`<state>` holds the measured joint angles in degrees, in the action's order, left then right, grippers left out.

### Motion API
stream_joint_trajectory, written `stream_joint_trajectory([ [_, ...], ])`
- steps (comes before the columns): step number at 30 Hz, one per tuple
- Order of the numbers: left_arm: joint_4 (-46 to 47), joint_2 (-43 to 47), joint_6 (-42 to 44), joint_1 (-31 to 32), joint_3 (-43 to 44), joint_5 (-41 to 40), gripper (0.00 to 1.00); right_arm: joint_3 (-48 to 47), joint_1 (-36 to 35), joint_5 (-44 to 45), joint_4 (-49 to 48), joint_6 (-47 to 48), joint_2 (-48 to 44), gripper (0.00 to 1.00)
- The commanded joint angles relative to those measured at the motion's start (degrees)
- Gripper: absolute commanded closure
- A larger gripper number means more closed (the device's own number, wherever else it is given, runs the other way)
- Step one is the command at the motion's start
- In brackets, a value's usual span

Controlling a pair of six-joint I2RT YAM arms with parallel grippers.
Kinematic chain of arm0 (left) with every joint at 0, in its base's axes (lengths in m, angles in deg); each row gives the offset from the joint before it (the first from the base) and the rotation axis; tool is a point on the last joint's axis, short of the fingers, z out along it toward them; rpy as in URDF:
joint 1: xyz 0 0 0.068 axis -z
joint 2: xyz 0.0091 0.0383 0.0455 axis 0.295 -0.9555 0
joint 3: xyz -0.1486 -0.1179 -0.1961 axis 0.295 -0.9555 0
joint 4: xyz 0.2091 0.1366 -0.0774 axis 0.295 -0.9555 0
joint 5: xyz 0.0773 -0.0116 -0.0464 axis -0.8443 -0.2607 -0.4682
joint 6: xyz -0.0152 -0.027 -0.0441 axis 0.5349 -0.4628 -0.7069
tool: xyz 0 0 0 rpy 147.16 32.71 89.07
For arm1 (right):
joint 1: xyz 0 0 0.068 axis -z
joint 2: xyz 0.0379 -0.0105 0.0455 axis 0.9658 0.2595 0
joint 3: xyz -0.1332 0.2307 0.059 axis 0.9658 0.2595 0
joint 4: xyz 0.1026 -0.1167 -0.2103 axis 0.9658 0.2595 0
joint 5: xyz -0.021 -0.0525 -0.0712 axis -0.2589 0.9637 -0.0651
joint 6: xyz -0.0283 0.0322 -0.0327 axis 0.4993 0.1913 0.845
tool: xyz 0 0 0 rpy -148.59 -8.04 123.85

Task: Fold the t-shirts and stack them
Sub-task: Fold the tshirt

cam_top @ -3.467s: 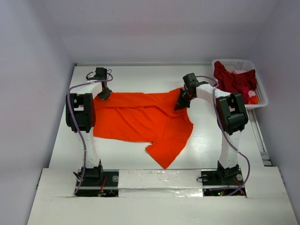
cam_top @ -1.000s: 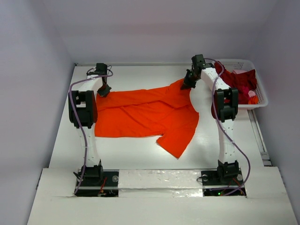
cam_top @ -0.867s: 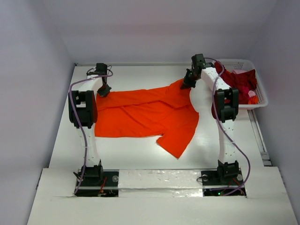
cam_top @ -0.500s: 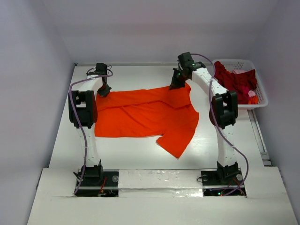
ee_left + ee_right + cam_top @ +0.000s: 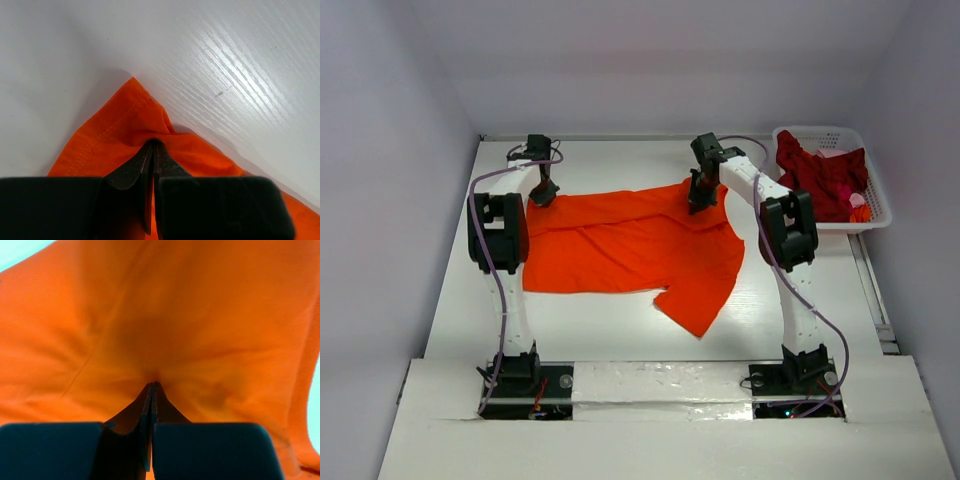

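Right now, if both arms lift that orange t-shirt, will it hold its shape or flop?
The orange t-shirt will probably sag between the left end effector and right end effector: it puckers only at the left pinch. Its unheld near side would likely dangle. It seems light, thin creased cloth.

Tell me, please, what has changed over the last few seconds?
The right part of the orange t-shirt shifted toward the far side and rightward, then stayed put while the shut right gripper moved over it. The left gripper stayed clamped on the far left corner; the dark red t-shirts in the basket did not move.
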<state>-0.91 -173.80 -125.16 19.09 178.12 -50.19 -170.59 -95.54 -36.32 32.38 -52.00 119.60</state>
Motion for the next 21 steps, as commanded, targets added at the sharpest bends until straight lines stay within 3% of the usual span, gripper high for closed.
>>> stream_joint_trajectory([
  [1,-2.48,0.33,0.30,0.79,2.29,1.10,1.00,-3.11,0.10,4.01,2.31,-1.62,1.70,1.00],
  [21,-3.54,-3.53,0.13,3.60,6.07,2.77,1.00,-8.39,4.41,4.80,6.35,-2.41,4.60,1.00],
])
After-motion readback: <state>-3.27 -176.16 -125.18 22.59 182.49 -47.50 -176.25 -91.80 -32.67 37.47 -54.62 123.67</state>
